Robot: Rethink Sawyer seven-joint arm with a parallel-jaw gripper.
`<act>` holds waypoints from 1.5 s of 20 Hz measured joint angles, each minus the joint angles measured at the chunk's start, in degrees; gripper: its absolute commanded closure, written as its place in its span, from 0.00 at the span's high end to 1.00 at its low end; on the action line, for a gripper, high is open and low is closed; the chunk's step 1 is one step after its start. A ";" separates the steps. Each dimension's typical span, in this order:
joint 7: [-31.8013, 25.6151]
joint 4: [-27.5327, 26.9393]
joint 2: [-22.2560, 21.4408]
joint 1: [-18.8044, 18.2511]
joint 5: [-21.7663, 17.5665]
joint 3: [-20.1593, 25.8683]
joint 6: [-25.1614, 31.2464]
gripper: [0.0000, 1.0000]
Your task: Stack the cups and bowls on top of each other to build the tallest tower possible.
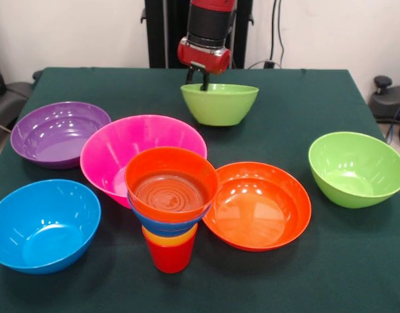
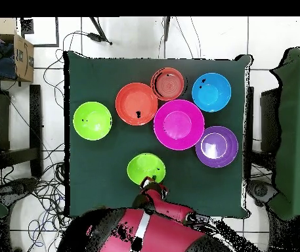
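Observation:
The tower (image 1: 171, 195) stands near the front edge: a red cup (image 1: 170, 257) lowest, then an orange cup (image 1: 170, 238), a small blue bowl (image 1: 162, 225) and a small orange-red bowl (image 1: 171, 186) on top. From overhead the tower (image 2: 169, 83) shows as one orange-red circle. My gripper (image 1: 198, 79) sits at the far rim of a lime green bowl (image 1: 219, 105), its fingers astride that rim but not shut on it. In the overhead view the gripper (image 2: 153, 185) meets the same green bowl (image 2: 146, 168) at its lower edge.
Loose bowls ring the tower: purple (image 1: 56, 134), large pink (image 1: 115, 153), light blue (image 1: 43, 225), large orange-red (image 1: 258, 205) and a second lime green bowl (image 1: 357, 169). The pink bowl touches the tower's back left side. The dark green tablecloth (image 1: 304, 104) covers the table.

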 measured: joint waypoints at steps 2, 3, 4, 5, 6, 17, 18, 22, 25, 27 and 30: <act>0.00 -0.01 -0.01 -0.01 0.01 0.00 -0.01 0.00; 0.00 -0.01 -0.04 -0.01 0.01 0.00 -0.01 0.00; 0.00 -0.01 -0.07 -0.01 0.01 0.01 0.00 0.00; 0.00 0.00 -0.21 -0.03 0.01 0.04 0.01 0.00; 0.00 0.00 -0.34 -0.06 0.01 0.07 0.02 0.00; 0.00 0.02 -7.46 -2.54 -0.01 2.79 2.27 0.00; 0.00 0.03 -8.03 -2.83 -0.02 3.09 2.88 0.00; 0.00 -0.04 -10.10 -4.09 -0.02 4.24 6.12 0.00; 0.00 -0.06 -11.24 -4.74 -0.04 4.97 8.45 0.00; 0.00 -0.05 -12.21 -5.53 -0.04 5.97 10.24 0.00; 0.00 -0.04 -13.21 -6.74 -0.05 7.31 12.07 0.00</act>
